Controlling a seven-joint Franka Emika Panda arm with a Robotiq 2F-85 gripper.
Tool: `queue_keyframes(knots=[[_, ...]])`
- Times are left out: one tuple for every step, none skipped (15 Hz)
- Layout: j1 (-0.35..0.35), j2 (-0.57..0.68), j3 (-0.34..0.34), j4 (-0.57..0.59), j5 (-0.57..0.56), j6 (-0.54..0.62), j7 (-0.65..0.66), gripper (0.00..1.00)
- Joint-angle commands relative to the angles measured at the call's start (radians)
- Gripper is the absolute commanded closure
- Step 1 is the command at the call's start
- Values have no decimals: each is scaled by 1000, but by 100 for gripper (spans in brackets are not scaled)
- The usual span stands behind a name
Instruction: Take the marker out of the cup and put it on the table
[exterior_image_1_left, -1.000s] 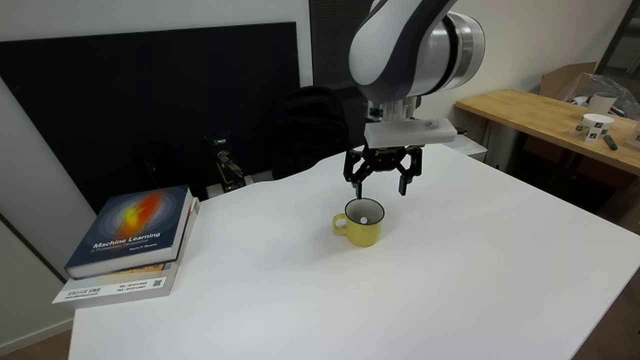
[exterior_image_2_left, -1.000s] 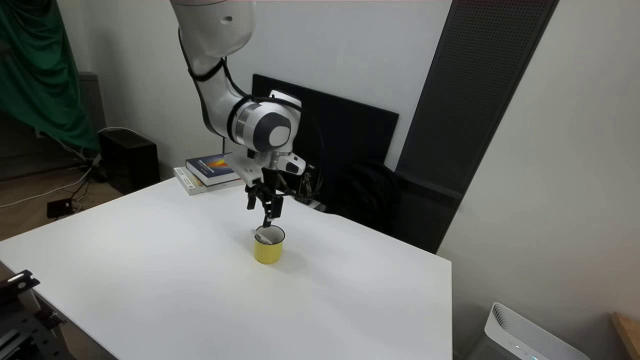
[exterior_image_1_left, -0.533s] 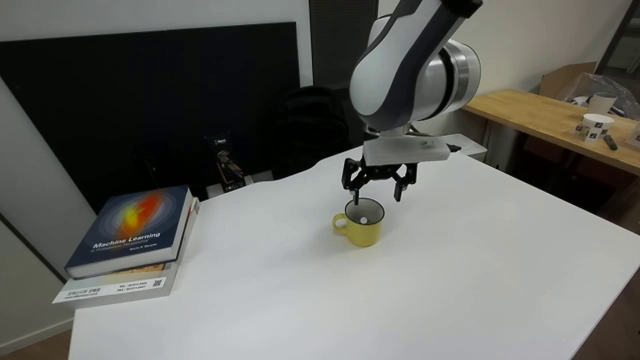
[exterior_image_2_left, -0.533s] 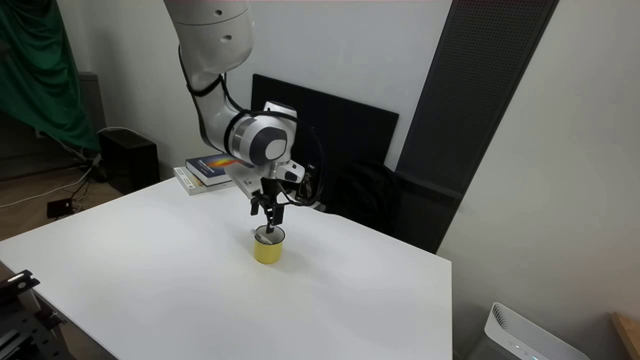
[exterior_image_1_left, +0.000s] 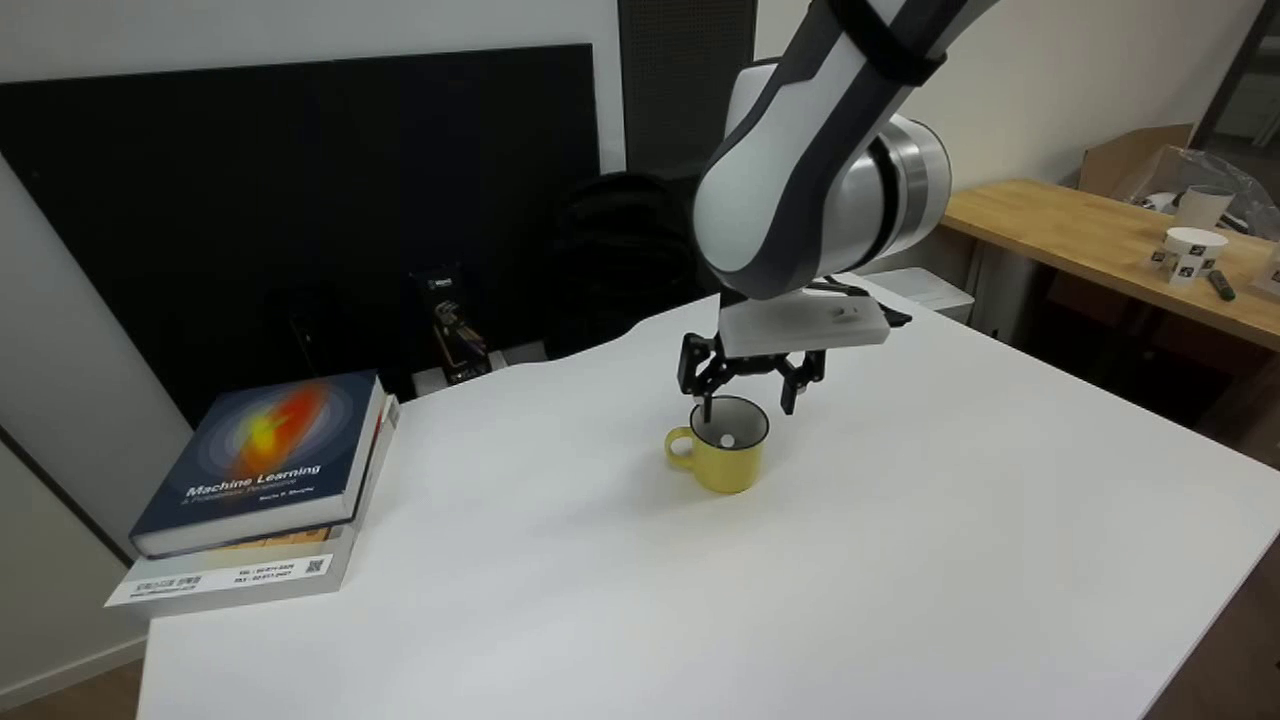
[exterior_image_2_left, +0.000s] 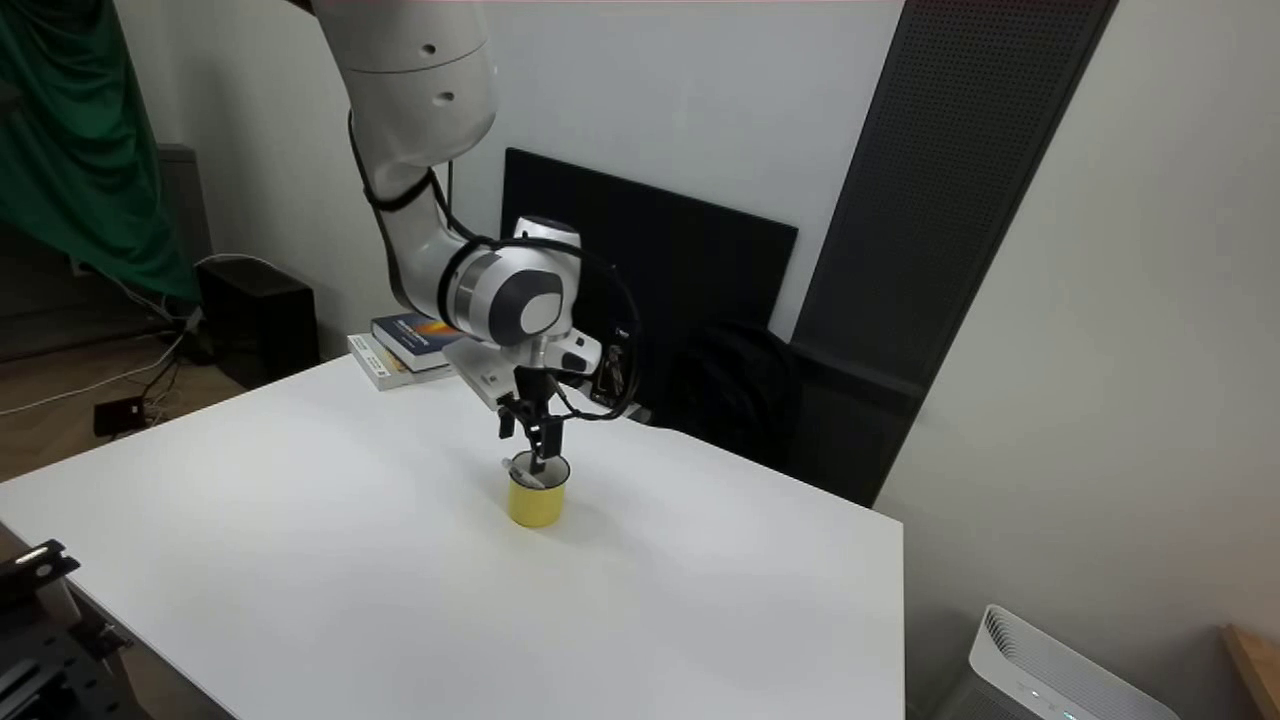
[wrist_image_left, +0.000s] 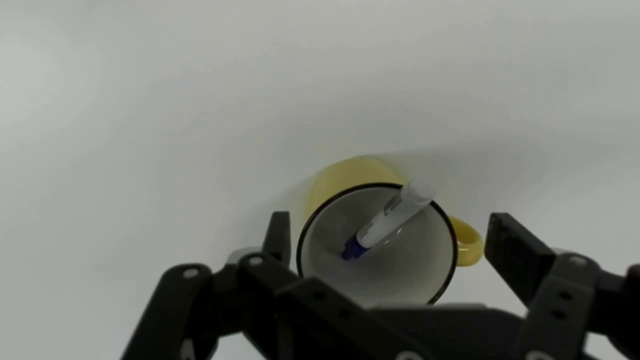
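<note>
The marker is propped aslant in the cup, dark end down, white end past the rim; the gripper is spread apart, nothing clamped; the marker is judged light, stiff, perhaps slippery, best pinched near its white end.

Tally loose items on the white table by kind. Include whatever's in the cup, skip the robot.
Cup: 1, yellow
Marker: 1, inside the cup
Books: 2, stacked, Machine Learning on top
Total: 4
</note>
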Motion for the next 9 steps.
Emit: queue_keyframes(knots=[[34, 22, -31, 16, -13, 29, 51, 0], [38, 25, -33, 13, -12, 39, 53, 0], [44, 29, -39, 12, -13, 46, 56, 0], [49, 33, -41, 11, -13, 50, 58, 0], [52, 36, -41, 9, -12, 52, 58, 0], [58, 39, -44, 8, -13, 57, 59, 0], [67, 43, -52, 5, -17, 67, 64, 0], [75, 47, -57, 3, -19, 76, 66, 0], [81, 51, -61, 3, -19, 82, 67, 0]])
